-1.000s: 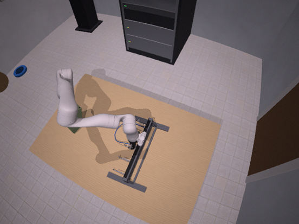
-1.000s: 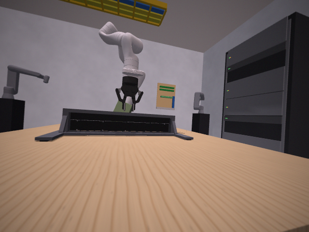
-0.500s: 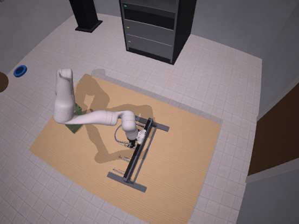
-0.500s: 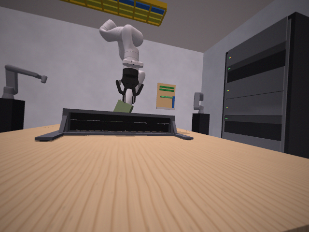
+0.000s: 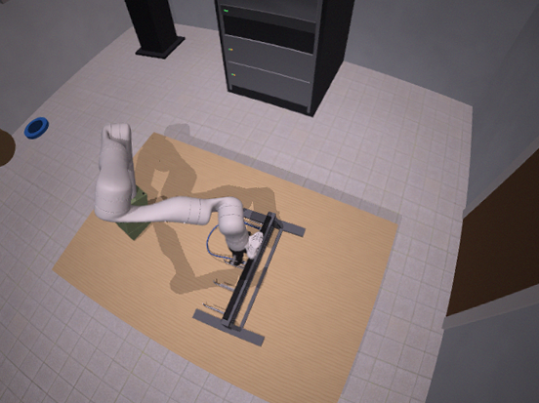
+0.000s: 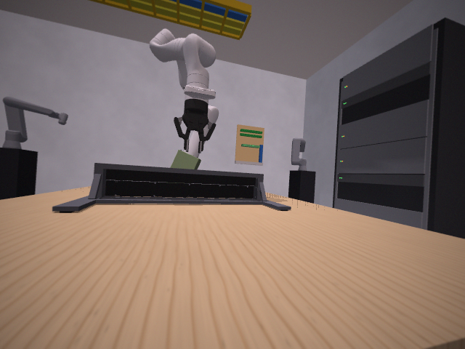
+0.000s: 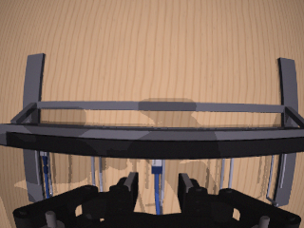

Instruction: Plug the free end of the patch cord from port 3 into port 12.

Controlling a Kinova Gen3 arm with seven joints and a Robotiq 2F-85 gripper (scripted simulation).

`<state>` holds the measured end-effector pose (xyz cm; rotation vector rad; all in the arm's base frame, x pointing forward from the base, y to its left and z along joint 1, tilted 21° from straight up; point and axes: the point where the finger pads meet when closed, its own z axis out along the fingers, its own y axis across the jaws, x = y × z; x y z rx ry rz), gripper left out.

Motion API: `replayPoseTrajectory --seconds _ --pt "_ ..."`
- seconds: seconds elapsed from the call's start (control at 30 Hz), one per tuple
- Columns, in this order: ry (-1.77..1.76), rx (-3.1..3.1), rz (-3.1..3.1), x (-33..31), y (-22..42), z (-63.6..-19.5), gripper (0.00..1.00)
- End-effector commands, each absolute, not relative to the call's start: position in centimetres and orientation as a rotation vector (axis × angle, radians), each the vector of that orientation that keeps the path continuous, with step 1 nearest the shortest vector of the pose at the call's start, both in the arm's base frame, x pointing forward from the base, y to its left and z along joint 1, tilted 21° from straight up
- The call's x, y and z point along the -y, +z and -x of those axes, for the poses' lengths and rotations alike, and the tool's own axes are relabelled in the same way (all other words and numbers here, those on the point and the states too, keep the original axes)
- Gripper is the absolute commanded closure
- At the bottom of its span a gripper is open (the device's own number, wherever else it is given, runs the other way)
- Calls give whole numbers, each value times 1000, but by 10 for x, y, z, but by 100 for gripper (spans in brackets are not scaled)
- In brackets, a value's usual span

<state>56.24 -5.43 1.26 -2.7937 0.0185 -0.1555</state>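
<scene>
One gripper point(image 5: 237, 260) point(image 6: 193, 150) point(image 7: 158, 183), ours, parted and grasping nothing | above rack's point(image 5: 249, 279) point(image 6: 176, 171) point(image 7: 157, 146) cord side | blue plug point(image 7: 157, 167) at rack's middle, cord point(image 5: 207, 242) point(image 7: 158, 195) trailing

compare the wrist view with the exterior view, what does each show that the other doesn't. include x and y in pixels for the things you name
Only the wrist view shows the blue patch cord point(image 7: 157, 190) and its plug point(image 7: 157, 166) near the rack.

Only the exterior view shows the server cabinet point(image 6: 383, 146) and the yellow overhead tray point(image 6: 245, 26).

Both show the gripper point(image 6: 193, 150) point(image 7: 158, 183), fingers apart, and the rack point(image 6: 180, 171) point(image 7: 157, 134).
</scene>
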Motion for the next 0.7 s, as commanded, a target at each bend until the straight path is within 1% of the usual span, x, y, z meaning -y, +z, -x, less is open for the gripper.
replayPoseTrajectory --seconds 0.0,0.67 --pt "-146 -13 2792 56 15 -560 63" --pt "-133 -9 2789 56 16 -558 63"
